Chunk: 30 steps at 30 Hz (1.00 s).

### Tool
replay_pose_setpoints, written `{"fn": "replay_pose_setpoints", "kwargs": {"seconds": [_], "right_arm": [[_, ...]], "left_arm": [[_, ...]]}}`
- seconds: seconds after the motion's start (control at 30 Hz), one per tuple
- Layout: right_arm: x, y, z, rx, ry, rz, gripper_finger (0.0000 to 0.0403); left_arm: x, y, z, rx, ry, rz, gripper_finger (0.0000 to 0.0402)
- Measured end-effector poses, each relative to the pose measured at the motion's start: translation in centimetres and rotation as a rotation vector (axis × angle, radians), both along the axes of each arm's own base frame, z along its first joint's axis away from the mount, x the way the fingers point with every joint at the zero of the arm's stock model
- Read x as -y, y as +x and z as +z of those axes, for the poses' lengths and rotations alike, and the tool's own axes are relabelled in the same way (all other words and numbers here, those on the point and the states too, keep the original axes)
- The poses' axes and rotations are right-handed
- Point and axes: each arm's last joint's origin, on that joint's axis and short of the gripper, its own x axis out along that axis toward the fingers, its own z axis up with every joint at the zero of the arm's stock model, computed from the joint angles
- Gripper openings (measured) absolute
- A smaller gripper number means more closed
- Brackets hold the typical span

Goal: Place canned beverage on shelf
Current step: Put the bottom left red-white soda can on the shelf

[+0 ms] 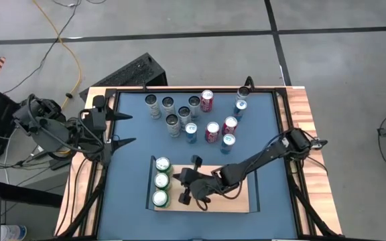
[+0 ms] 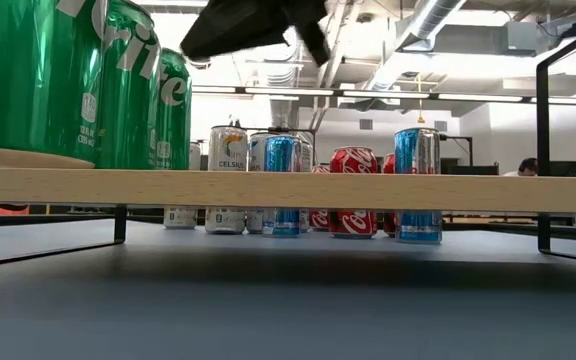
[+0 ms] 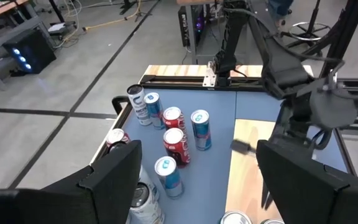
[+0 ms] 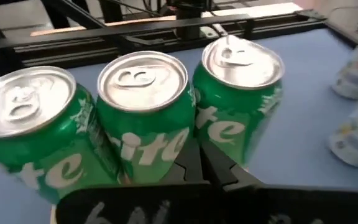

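While my right gripper [image 1: 191, 179] hangs over the shelf [image 1: 236, 201], just beside the row of three green cans [image 1: 161, 181], its fingers look spread apart and hold nothing. The green cans stand upright along the shelf's short end nearest my left arm, touching or nearly touching one another; from my right wrist their tops [image 4: 142, 78] sit right in front of my fingers. My left gripper [image 1: 119, 128] waits at the desk's [image 1: 133, 214] edge on its own side, released and empty.

Loose cans remain in a cluster [image 1: 196, 120] at the far part of the desk: silver, blue and red ones, well apart from the shelf. I judge that some cans are placed and more are left to fetch.

Risks from here, as I judge them: my fingers are near the green row, so a sideways pull could clip a can and tip it off the board, and one falling can could take its neighbours. Lifting clear first would avoid that. At the cluster the cans stand tight, so reaching for one may knock the others over, and a rolling can is hard to grasp.
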Motion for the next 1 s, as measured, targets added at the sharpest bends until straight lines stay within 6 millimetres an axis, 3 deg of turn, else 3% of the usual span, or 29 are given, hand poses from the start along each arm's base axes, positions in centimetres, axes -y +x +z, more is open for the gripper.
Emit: {"fn": "replay_pose_setpoints", "kwargs": {"seconds": [0.17, 0.3, 0.5, 0.77, 0.87, 1.0], "right_arm": [[0.0, -2.6, 5.1, 0.036, -0.027, -0.036, 0.0000], [1.3, -5.0, 9.5, 0.041, -0.041, -0.040, 0.0009], [3.7, -9.7, 14.8, 0.049, -0.061, -0.032, 0.0086], [6.5, -15.4, 17.9, -0.022, -0.110, -0.049, 0.0227], [7.3, -16.9, 18.4, -0.060, -0.129, -0.048, 0.0251], [8.2, -18.0, 18.2, -0.134, -0.165, -0.057, 0.0254]], "left_arm": [[0.1, 0.1, -0.2, 0.001, -0.051, 0.004, 0.0304], [0.3, 1.3, -0.6, -0.028, -0.037, 0.022, 0.0304], [-0.3, 3.3, -2.0, -0.138, -0.022, 0.082, 0.0304], [-2.9, 7.1, -3.1, -0.240, 0.001, 0.127, 0.0304], [-4.4, 8.5, -3.3, -0.264, 0.019, 0.143, 0.0304], [-6.6, 10.0, -3.6, -0.287, 0.029, 0.141, 0.0304]]}}
